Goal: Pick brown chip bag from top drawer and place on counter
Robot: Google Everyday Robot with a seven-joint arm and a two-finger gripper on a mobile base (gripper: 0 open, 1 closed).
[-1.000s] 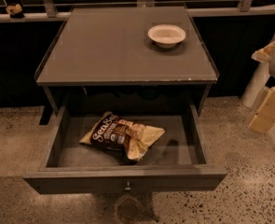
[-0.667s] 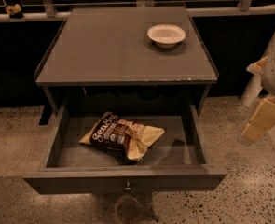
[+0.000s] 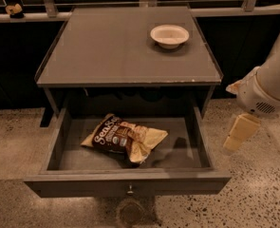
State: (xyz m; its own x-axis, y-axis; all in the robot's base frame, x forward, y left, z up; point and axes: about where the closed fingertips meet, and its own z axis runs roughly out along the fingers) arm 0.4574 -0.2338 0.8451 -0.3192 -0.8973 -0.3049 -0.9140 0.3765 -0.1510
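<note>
The brown chip bag [image 3: 123, 138] lies flat inside the open top drawer [image 3: 125, 184], left of its middle, with white script lettering facing up. The drawer is pulled out fully, and its small knob [image 3: 129, 190] is at the centre of the front panel. The counter [image 3: 125, 46] is the grey tabletop above the drawer. My gripper [image 3: 240, 132] hangs at the right, outside the drawer's right wall and level with it, apart from the bag. It holds nothing that I can see.
A small white bowl [image 3: 169, 35] stands on the counter at the back right. My white arm [image 3: 267, 84] comes in from the right edge. A dark rail with a small object [image 3: 14, 9] runs behind the counter. Speckled floor surrounds the cabinet.
My gripper and arm have moved left and down, closer to the drawer's right side. The bag, drawer and bowl have not moved.
</note>
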